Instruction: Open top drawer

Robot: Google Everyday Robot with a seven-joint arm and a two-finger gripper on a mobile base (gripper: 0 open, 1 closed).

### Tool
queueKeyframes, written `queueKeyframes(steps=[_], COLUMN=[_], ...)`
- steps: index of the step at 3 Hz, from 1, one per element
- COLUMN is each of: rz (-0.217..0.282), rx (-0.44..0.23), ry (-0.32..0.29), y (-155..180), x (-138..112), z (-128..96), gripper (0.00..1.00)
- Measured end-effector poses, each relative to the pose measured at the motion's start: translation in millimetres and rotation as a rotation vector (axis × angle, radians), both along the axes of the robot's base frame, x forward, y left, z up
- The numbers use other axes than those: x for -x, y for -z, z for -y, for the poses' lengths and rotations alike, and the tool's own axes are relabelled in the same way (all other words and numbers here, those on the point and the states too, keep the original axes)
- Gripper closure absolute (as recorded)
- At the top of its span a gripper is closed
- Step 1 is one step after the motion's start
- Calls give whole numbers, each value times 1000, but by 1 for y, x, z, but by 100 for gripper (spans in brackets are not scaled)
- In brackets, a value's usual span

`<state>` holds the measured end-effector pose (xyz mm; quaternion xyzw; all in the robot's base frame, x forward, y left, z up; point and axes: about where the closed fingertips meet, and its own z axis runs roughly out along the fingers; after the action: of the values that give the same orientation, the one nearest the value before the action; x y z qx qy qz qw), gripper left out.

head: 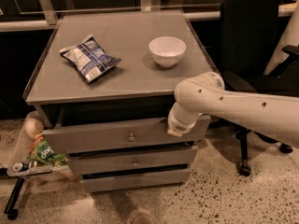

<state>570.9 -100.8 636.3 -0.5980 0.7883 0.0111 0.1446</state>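
The top drawer [93,136] is the wide grey front with a small round metal knob [131,137], under the grey cabinet top [126,73]. It stands pulled out a little, with a dark gap above its front edge. My gripper [176,129] is at the end of the white arm [243,108], pressed against the right end of the drawer front at its top edge. The fingertips show below the wrist. The two slimmer drawer fronts [135,161] below sit closed.
A blue-and-white snack bag [89,57] and a white bowl [167,50] rest on the cabinet top. A black office chair [252,36] stands at the right. A low stand with a green bag [44,154] is at the left on the speckled floor.
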Motion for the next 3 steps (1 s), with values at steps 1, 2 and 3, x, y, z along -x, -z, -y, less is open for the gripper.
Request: queueKeyframes(steps=[1,2,3], rz=[-2,-11,-11], rx=[-6,-1,-1], ry=[15,29,29], y=[-6,-9,-11], x=[4,12,12], z=[2,8,8], gripper=[100,100,100])
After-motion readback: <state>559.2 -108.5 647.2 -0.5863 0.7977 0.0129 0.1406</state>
